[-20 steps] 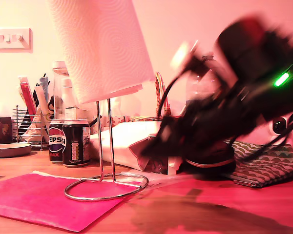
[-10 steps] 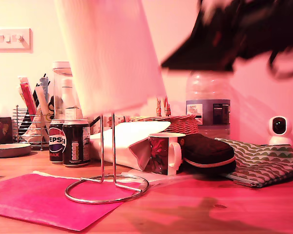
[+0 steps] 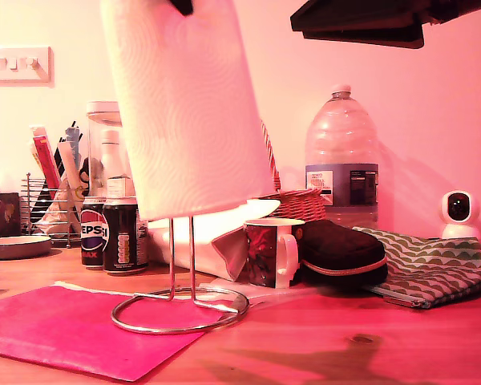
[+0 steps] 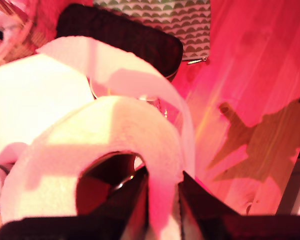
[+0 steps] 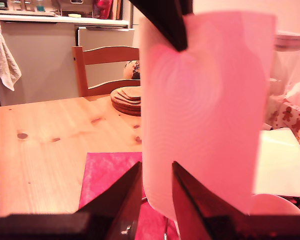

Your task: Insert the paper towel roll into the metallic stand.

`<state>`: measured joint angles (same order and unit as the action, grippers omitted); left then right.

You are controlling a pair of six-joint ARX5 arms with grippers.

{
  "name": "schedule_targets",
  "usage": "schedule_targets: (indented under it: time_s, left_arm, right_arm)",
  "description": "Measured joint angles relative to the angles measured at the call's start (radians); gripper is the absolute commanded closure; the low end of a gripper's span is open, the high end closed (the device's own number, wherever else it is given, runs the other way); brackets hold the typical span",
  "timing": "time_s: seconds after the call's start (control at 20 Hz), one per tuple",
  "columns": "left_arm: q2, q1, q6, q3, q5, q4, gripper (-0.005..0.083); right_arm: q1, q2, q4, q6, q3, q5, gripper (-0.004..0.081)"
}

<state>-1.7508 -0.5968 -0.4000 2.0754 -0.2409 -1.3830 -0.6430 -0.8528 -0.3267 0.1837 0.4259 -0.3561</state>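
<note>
The paper towel roll [image 3: 186, 108] hangs tilted over the metallic stand [image 3: 181, 282], its lower edge well above the ring base, the upright loop running up into its core. My first gripper [image 4: 163, 200] pinches the roll's top wall, one finger inside the core. My second gripper [image 5: 156, 192] sits just beside the roll, its jaws narrowly parted and empty. Since half a second ago the stand has slid slightly toward the exterior view's right. Near the stand: two cans [image 3: 112, 233], one mug [image 3: 269, 253], one water bottle [image 3: 341, 156].
</note>
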Motion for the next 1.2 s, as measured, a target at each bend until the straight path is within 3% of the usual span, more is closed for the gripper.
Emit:
schedule_targets:
  time_s: [0.25, 0.4, 0.6, 0.75, 1.05, 1.1, 1.2]
  left_arm:
    - [-0.006, -0.013, 0.011, 0.0, 0.0, 0.002, 0.0636]
    - [-0.006, -0.014, 0.027, 0.0, -0.002, 0.002, 0.062]
    - [-0.006, -0.016, 0.031, 0.0, -0.005, 0.003, 0.0499]
    - [-0.006, -0.018, 0.037, 0.0, -0.018, 0.005, 0.0499]
    - [-0.006, -0.018, 0.057, 0.0, -0.013, 0.006, 0.0513]
    - [-0.006, -0.018, 0.057, 0.0, -0.013, 0.006, 0.0563]
    - [-0.006, -0.018, 0.065, 0.0, -0.013, 0.007, 0.0802]
  right_arm:
    - [0.0, 0.0, -0.005, 0.0, 0.0, 0.0, 0.0611]
    - [0.0, 0.0, -0.011, 0.0, 0.0, 0.0, 0.0611]
    - [0.0, 0.0, -0.014, 0.0, 0.0, 0.0, 0.0611]
    - [0.0, 0.0, -0.019, 0.0, 0.0, 0.0, 0.0611]
    - [0.0, 0.0, -0.02, 0.0, 0.0, 0.0, 0.0613]
    - [0.0, 0.0, -0.02, 0.0, 0.0, 0.0, 0.0614]
    - [0.0, 0.0, -0.019, 0.0, 0.0, 0.0, 0.0693]
